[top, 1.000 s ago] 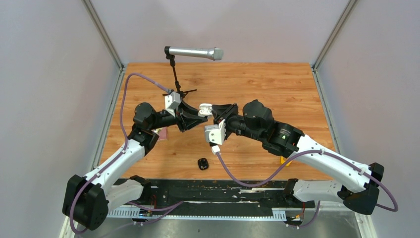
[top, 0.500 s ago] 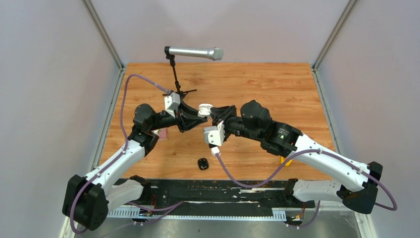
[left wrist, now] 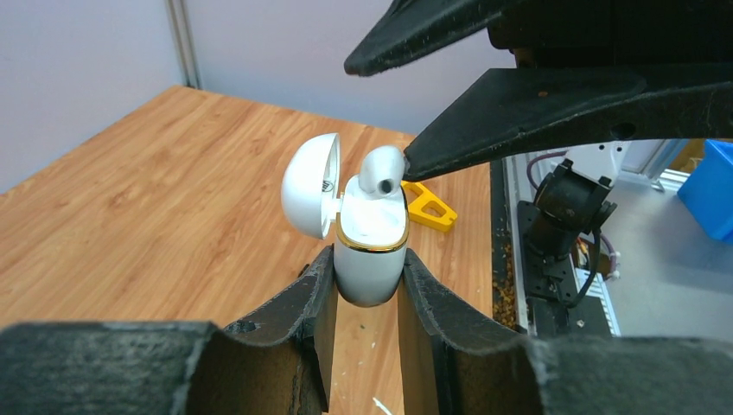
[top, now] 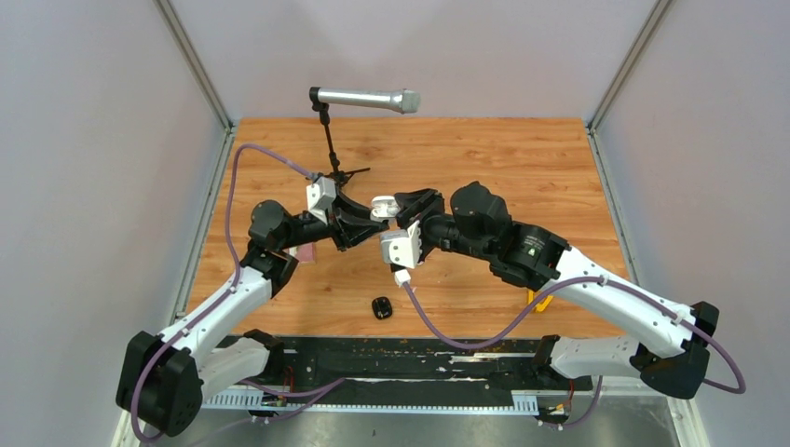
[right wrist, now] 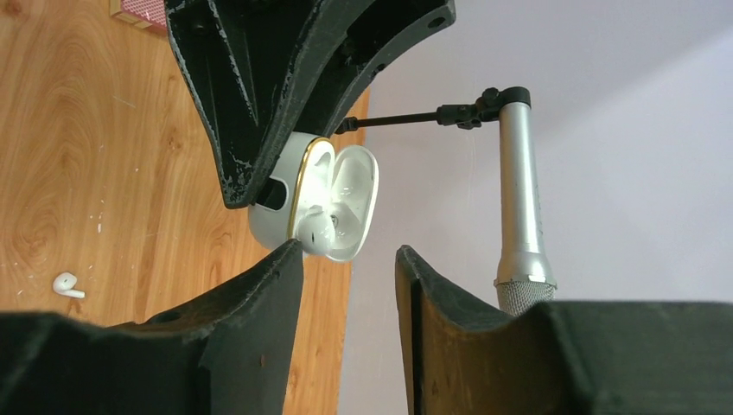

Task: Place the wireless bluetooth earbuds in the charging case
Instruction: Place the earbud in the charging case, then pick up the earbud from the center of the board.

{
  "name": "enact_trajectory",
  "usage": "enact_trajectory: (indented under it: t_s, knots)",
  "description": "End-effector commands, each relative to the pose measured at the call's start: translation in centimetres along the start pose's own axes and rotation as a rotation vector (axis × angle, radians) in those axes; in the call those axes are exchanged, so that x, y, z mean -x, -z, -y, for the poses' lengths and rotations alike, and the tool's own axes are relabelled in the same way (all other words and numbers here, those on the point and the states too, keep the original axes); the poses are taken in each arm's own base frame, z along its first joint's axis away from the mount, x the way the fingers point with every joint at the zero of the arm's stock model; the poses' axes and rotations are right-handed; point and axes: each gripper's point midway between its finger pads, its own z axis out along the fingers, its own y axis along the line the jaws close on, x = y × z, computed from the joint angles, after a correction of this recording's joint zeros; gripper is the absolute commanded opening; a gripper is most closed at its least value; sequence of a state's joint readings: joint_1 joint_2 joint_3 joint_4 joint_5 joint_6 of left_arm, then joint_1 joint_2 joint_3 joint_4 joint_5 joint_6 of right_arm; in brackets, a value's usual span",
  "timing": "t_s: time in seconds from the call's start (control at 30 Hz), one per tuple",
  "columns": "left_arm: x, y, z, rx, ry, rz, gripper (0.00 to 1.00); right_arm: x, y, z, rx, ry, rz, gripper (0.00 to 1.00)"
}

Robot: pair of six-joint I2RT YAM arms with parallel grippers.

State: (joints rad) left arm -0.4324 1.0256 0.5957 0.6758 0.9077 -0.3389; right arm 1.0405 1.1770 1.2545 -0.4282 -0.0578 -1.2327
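Wood tabletop [top: 466,158] spans mid-frame; at its centre my left gripper [left wrist: 366,264] clamps the white case [left wrist: 372,277], lid open. One bud [left wrist: 380,170] sits in its mouth, my right gripper [right wrist: 348,251] parted beside it. Second bud [right wrist: 65,284] lies lower left in the right wrist view
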Motion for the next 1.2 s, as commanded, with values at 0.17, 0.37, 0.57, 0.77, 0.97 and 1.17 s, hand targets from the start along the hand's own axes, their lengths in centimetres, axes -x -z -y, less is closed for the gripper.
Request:
enact_trajectory:
  t_s: [0.17, 0.37, 0.57, 0.77, 0.97, 1.17]
  knots:
    - [1.8, 0.4, 0.8, -0.006, -0.077, 0.065, 0.00, 1.9, 1.1, 2.0, 0.000, -0.070, 0.045, 0.50]
    - [2.0, 0.6, 0.6, 0.009, -0.073, 0.073, 0.00, 2.2, 2.6, 3.8, -0.049, -0.213, 0.036, 0.53]
    - [2.6, 0.5, 0.4, 0.017, -0.060, 0.081, 0.00, -3.6, 5.7, 7.5, -0.246, -0.685, -0.078, 0.58]
    - [4.0, 0.2, 0.3, 0.017, -0.048, 0.099, 0.00, -10.7, 6.9, 5.2, -0.251, -1.007, -0.245, 0.54]
    - [5.6, 0.4, -0.5, 0.065, -0.024, 0.107, 0.00, -14.6, 3.3, -5.8, 0.104, -1.327, -0.441, 0.37]
    - [5.6, 1.8, -1.4, 0.145, -0.044, 0.062, 0.00, -16.5, 0.1, -13.3, 0.312, -1.443, -0.555, 0.28]
